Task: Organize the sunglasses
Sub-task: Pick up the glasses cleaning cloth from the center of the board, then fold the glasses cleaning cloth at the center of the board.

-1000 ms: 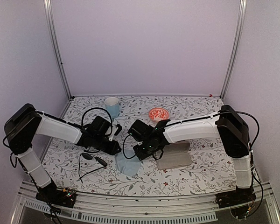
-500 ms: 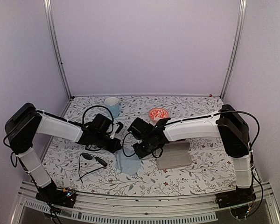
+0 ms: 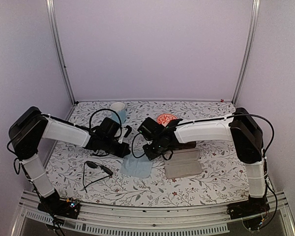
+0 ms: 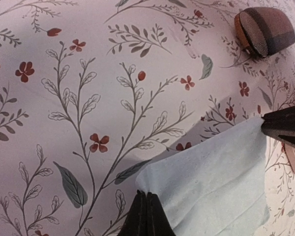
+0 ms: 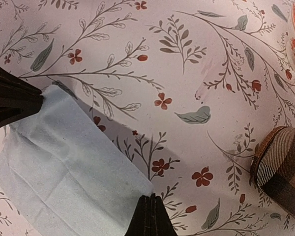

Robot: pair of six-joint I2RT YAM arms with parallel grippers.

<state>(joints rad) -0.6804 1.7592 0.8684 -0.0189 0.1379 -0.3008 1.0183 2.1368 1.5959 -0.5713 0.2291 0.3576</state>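
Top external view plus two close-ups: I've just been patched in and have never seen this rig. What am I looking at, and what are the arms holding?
Two white-and-black robot arms are bolted at the near edge of a flower-patterned table. The wide picture looks down from above and behind them. Each close-up comes from a camera on one wrist, looking along its own claw. The left claw and the right claw are both shut, each pinching a corner of one light blue square cloth spread between them. On the table lie black sunglasses with dark lenses at front left, a pale flat case lying open, a brown checked oblong case, and further back a light blue cup and a small red-patterned dish. Neither claw holds the sunglasses.
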